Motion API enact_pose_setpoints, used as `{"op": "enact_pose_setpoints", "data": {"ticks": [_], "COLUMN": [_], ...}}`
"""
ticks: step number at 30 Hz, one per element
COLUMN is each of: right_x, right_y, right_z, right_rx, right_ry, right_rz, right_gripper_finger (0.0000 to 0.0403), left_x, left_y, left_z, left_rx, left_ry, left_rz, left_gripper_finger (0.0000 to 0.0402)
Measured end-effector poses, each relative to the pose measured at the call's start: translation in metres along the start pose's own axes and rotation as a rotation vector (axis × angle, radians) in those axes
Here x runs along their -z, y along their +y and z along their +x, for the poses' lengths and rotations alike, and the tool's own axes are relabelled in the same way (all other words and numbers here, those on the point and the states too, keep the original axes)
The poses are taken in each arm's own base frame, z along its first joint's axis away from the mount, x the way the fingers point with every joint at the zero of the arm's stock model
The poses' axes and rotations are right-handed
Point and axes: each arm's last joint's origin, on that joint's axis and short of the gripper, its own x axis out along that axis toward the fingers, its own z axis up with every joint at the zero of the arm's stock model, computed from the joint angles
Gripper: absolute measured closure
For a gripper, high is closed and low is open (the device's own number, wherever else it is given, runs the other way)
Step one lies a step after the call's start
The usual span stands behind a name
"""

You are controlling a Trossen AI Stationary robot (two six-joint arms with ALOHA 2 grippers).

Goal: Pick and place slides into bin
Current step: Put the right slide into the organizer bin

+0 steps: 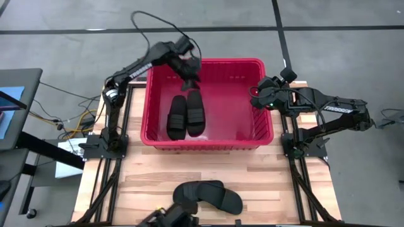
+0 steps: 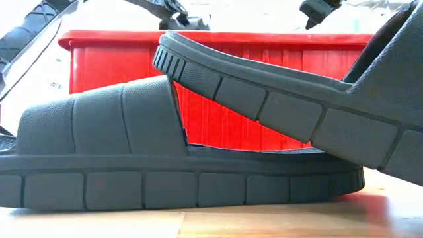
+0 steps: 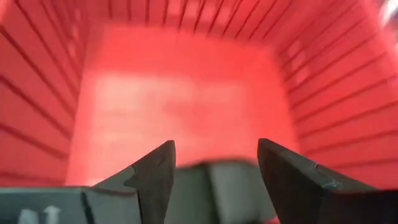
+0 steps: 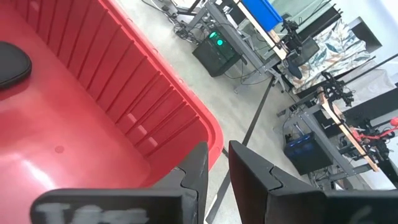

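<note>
Two black slides lie side by side inside the red bin, just below the left pincer; two more slides, overlapping, lie well apart from it.

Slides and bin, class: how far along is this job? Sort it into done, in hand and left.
Done: two slides lie side by side in the red bin. In hand: the left end effector hangs open over them, holding nothing; the right end effector waits at the bin's right rim. Left: two stacked slides on the table.
</note>
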Motion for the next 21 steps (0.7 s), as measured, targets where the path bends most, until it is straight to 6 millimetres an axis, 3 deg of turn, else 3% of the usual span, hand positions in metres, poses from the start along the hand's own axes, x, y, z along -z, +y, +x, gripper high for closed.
{"op": "enact_pose_setpoints", "data": {"ticks": [6, 13, 17, 21], "right_x": [0.0, 0.0, 0.0, 0.0], "right_y": [0.0, 0.0, 0.001, 0.001], "right_z": [0.0, 0.0, 0.0, 0.0], "right_rx": [0.0, -0.004, -0.023, -0.044], "right_ry": [0.0, 0.0, 0.002, 0.004], "right_rz": [0.0, 0.005, 0.049, 0.05], "right_gripper_finger": [0.0346, 0.0346, 0.0346, 0.0346], "left_x": [-0.02, -0.036, -0.036, -0.034], "left_y": [-0.021, -0.082, -0.119, -0.15], "left_z": [-0.072, -0.147, -0.178, -0.196], "left_rx": [0.136, 0.181, 0.132, 0.013], "left_ry": [-0.286, -0.505, -0.557, -0.578], "left_rz": [-0.012, 0.18, 0.222, 0.201], "left_gripper_finger": [0.0184, 0.0184, 0.0184, 0.0184]}}
